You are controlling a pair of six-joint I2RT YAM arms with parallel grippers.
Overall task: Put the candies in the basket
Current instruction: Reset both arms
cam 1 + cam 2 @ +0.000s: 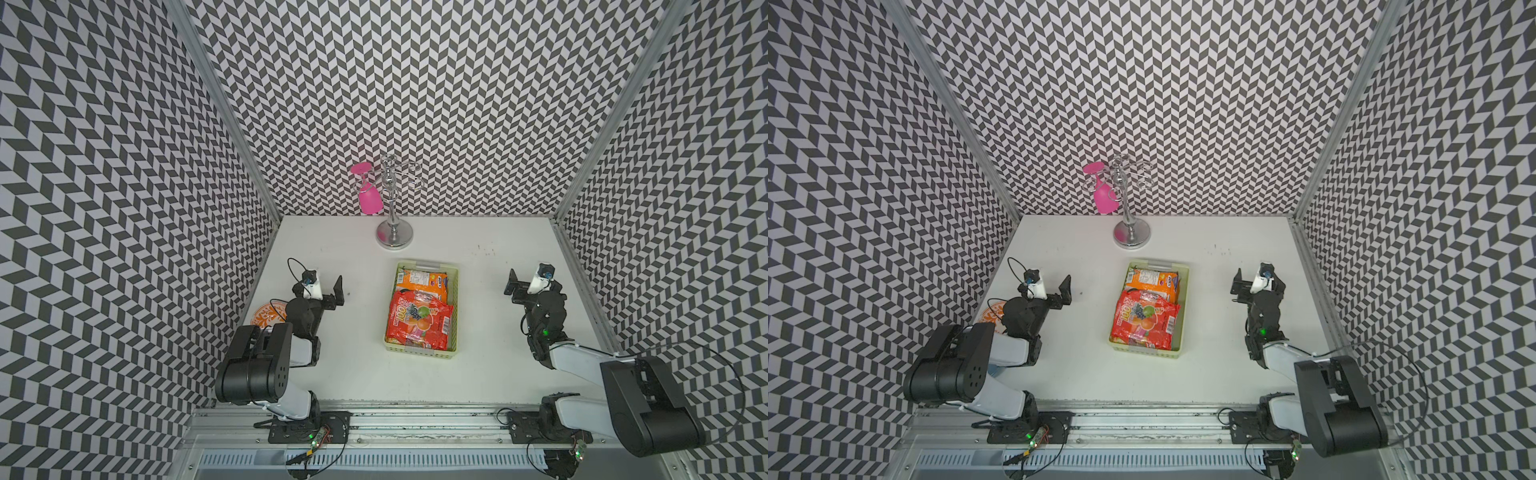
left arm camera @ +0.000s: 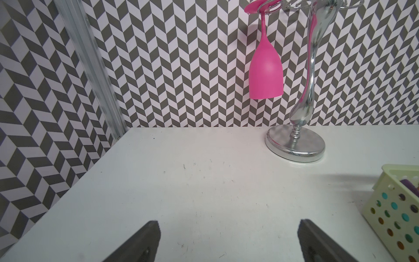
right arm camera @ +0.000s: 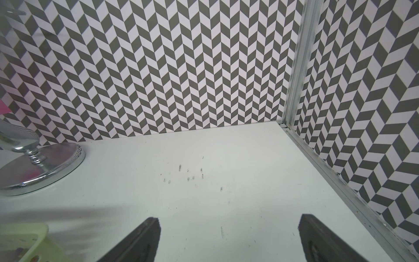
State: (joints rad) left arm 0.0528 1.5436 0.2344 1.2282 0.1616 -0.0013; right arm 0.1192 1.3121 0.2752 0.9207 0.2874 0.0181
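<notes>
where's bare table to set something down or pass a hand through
Bare: strips between the basket and the left gripper and the right gripper on either side, the back right corner beside the silver stand, the front between basket and rail. Crowded: the basket, heaped with candies; the left edge, orange plate under the left arm.

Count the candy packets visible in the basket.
3: red bag on top, near end; orange packet, far end; purple packet, only its edge, in the left wrist view. Others may hide underneath.
</notes>
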